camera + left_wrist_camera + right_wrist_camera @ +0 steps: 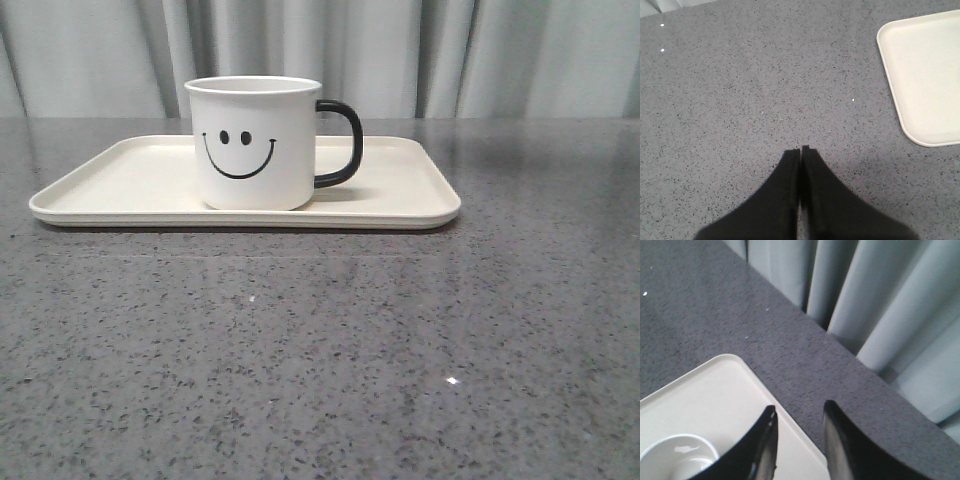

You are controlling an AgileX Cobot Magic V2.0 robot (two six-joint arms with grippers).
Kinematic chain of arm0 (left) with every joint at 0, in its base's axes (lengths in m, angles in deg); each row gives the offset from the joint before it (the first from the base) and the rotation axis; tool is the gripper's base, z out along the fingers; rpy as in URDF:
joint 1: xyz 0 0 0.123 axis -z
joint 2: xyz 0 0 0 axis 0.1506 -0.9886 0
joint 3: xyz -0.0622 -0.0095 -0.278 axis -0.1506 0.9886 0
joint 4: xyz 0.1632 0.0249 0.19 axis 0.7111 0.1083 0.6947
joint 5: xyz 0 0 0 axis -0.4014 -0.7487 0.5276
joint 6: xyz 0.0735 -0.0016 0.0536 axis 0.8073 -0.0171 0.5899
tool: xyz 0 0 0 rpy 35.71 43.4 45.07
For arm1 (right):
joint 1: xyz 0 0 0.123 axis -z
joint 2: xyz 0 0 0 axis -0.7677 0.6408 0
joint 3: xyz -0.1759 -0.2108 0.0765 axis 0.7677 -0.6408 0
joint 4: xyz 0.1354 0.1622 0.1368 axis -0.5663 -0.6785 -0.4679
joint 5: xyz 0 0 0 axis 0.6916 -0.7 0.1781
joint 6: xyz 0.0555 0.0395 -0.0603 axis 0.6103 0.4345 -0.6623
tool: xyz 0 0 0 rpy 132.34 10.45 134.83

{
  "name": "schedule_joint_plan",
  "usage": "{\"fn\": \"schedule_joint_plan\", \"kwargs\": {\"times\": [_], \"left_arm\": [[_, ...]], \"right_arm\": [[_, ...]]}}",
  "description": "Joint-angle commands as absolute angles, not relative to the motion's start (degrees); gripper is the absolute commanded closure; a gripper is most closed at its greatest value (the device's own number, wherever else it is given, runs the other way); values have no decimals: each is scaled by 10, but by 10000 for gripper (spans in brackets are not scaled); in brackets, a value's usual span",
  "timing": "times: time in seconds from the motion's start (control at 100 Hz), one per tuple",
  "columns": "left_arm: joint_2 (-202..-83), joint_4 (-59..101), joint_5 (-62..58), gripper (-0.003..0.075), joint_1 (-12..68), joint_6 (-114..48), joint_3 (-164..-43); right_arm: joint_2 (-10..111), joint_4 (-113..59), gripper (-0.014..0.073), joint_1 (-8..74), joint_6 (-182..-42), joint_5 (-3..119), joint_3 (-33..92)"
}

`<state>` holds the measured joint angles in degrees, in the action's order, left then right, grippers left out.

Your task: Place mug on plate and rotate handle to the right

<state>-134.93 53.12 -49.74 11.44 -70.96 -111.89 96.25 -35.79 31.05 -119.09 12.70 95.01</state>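
The right arm's black pincer (799, 427) hung with its two glossy fingers (762, 450) apart and nothing between them, above a rounded corner of the flat cream-coloured rectangular plate (715, 390) with its low raised rim. Just beside one finger, the round open mouth of the white mug (677, 455) showed, standing on the plate and cut off by the picture's edge. The plate lay on a dark grey speckled stone bench (705, 305), behind which hung pale grey-green pleated curtains (880, 305).
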Motion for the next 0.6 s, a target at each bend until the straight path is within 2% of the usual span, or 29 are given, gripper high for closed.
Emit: {"fn": "schedule_joint_plan", "kwargs": {"times": [0.0,0.3,0.47,0.59], "left_arm": [[-1347,529,-462,740,113,-715,-1133],[-1347,529,-462,740,113,-715,-1133],[-1347,529,-462,740,113,-715,-1133],[-1347,529,-462,740,113,-715,-1133]], "right_arm": [[911,-372,344,337,-1181,166,968],[841,-372,345,411,-1181,146,966],[788,-373,348,456,-1181,212,936],[743,-374,348,478,-1181,261,860]]}}
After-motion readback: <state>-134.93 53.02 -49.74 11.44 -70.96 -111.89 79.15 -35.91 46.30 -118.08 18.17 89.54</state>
